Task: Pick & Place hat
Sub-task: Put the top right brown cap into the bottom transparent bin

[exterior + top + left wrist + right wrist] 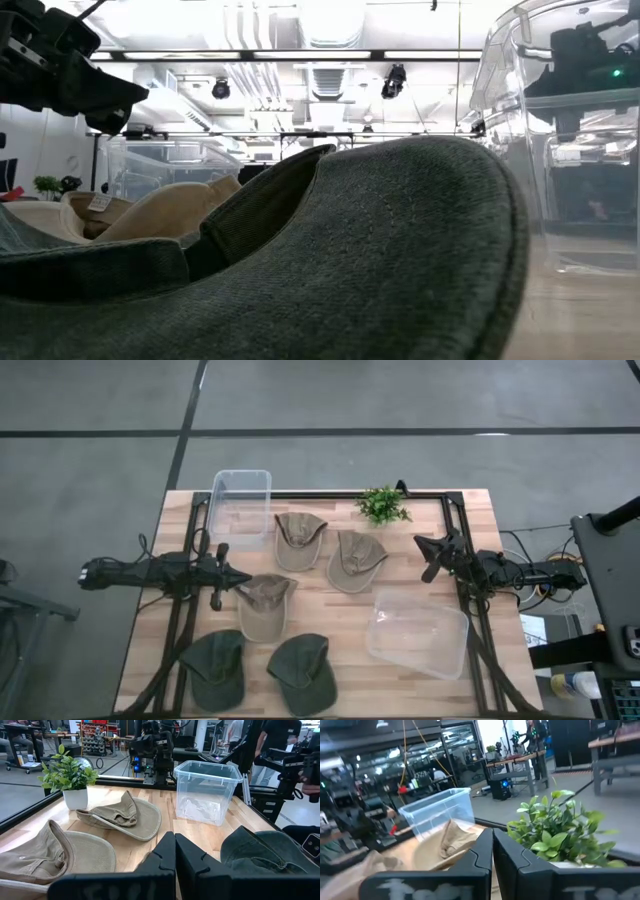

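Observation:
Three tan hats lie crown-up around the table's middle: one (298, 540) and one (357, 558) toward the far side, one (265, 605) in the centre. Two dark green hats (215, 668) (302, 672) lie by the near edge; one fills the low view (400, 260). My left gripper (245, 583) (175, 851) is shut, above the central tan hat's left edge, and the low view shows that arm (60, 60) raised off the table. My right gripper (420, 548) (492, 851) is shut, hanging right of the far tan hat, near the plant.
A clear bin (242, 508) stands at the far left and another (418, 632) at the near right. A small potted plant (382, 505) stands at the far edge. A black frame rail runs around the table. People and benches show beyond the table in the left wrist view.

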Controlling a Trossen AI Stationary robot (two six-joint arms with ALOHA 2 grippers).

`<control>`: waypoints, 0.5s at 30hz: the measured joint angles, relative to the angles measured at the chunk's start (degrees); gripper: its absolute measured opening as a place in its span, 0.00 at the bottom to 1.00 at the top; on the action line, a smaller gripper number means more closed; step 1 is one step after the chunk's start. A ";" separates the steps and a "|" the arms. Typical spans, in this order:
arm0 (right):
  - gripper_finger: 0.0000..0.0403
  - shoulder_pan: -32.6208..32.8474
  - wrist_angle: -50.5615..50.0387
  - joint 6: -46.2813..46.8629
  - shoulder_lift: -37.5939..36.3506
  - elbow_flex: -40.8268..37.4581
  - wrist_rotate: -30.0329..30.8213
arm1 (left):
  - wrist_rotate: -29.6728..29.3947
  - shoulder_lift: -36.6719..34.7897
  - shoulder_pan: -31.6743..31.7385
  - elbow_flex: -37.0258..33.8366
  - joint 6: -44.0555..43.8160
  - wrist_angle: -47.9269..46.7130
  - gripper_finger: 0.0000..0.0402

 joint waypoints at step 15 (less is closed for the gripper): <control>0.03 -0.01 -2.71 16.56 5.10 0.00 -5.36 | 0.00 -0.02 -0.01 0.01 -0.02 0.00 0.00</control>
